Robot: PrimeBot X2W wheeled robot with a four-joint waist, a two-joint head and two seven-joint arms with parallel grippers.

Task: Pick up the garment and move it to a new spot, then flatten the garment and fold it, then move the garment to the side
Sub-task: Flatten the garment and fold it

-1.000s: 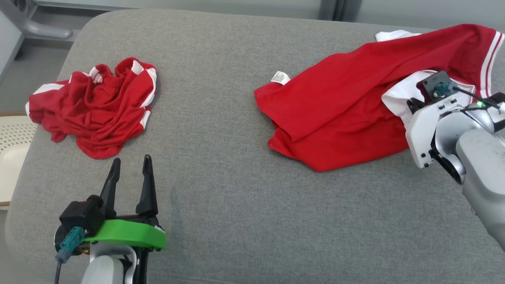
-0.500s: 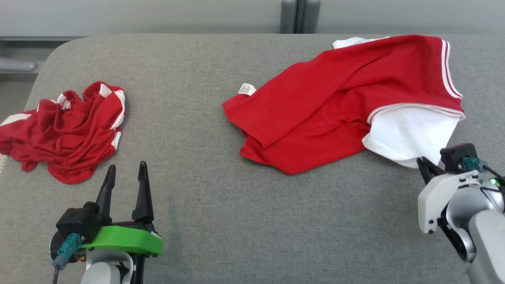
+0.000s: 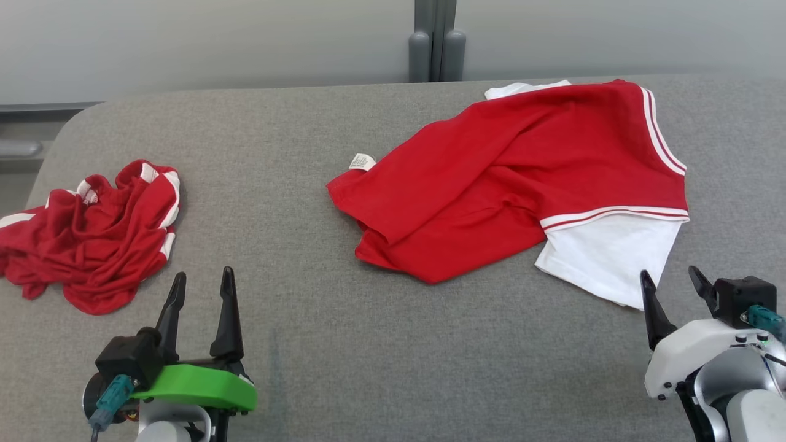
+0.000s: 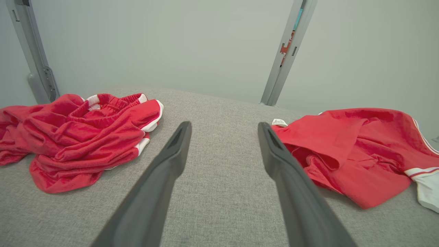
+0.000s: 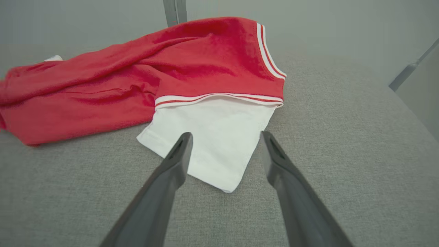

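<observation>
Obs., standing by the grey fabric worktop (image 3: 393, 356):

- Red T-shirt (image 3: 491, 184) lies on the right half of the worktop, toward the far edge. Not flat: a long fold runs across the body, and the hem end, with a small white label (image 3: 361, 161), points toward the worktop's middle.
- One white sleeve (image 3: 605, 258), joined under a red-and-white striped band, is spread toward the near right. A small bit of white cloth also peeks out at the shirt's far side.
- Right tool (image 3: 669, 273) sits near the right end of the near edge, fingers well spread, holding nothing. Its fingertips point at the sleeve's near corner, close to it but clear of the cloth. In the right wrist view the sleeve lies flat on the worktop beyond the parted fingers of the right tool (image 5: 226, 134).
- Left tool (image 3: 203, 274) is over the near-left part of the worktop, fingers spread wide and empty, over bare fabric. The left wrist view confirms this: left tool (image 4: 224, 125) has open surface between its fingers.
- Second garment (image 3: 92, 239), red with white trim, lies crumpled in a heap at the left edge, well apart from the T-shirt and just beyond the left tool.
- Grey post (image 3: 436, 49) stands behind the far edge, against a pale wall.
</observation>
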